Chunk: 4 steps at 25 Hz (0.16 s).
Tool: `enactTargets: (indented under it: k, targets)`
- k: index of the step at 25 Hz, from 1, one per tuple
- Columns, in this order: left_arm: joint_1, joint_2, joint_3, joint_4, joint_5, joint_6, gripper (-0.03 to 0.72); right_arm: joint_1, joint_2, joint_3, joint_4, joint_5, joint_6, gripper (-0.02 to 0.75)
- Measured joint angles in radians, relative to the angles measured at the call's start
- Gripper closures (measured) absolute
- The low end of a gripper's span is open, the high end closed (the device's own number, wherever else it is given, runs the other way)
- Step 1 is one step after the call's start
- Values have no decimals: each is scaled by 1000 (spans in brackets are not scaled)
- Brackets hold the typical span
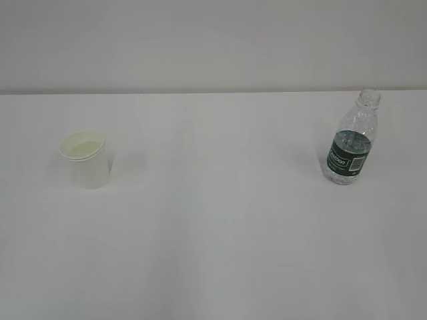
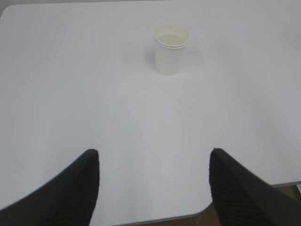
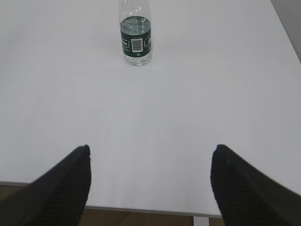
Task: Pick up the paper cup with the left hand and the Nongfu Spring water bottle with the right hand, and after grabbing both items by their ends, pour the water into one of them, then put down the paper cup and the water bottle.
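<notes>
Both claws [image 2: 153, 183] [image 3: 150, 181] hang released over white table [image 1: 213, 253]; paper cup [image 1: 85, 159], bottle [image 1: 350, 140] stand apart.

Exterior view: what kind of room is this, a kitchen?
Probably a lab or test room, not a kitchen: a bare white table, a plain pale wall, and only a paper cup and water bottle.

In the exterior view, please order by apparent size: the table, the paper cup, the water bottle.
1. Table, by far the largest.
2. Water bottle, clearly taller than the cup.
3. Paper cup, shortest, though about as wide as the bottle.
</notes>
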Motion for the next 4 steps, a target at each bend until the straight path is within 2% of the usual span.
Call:
enactTargets:
  k: [4]
  targets:
    - [0, 0, 0, 0, 0, 0, 168, 0, 0, 0, 0, -2, 0, 147]
